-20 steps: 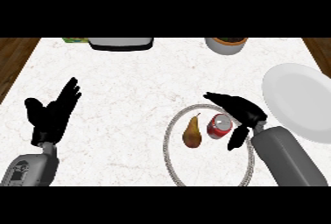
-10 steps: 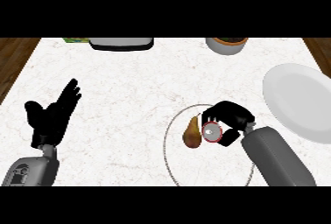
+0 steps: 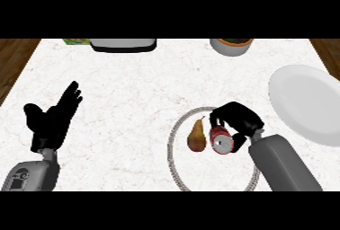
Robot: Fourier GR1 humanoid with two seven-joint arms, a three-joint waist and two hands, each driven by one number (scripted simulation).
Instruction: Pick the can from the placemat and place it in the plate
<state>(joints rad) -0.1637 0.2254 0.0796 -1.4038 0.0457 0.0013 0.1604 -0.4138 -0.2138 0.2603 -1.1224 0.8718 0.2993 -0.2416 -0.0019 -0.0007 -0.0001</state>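
Right hand (image 3: 234, 120) curls its black fingers round the red can (image 3: 221, 140) on the round, pale-rimmed placemat (image 3: 174, 148), beside a brown pear (image 3: 196, 138). Grasping looks like the current step; next calls for lifting and carrying rightward to the smooth white plate (image 3: 306, 103). Left hand (image 3: 54, 119) rests open on the speckled marble counter (image 3: 146, 81).

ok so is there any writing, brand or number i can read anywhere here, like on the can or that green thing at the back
None can be read.
can: red side with a silvery top, under the right hand; no letters can be made out.
green item at the counter's far edge: only a sliver shows, any print too blurred to read.
pear, placemat, plate, pot: no markings show.
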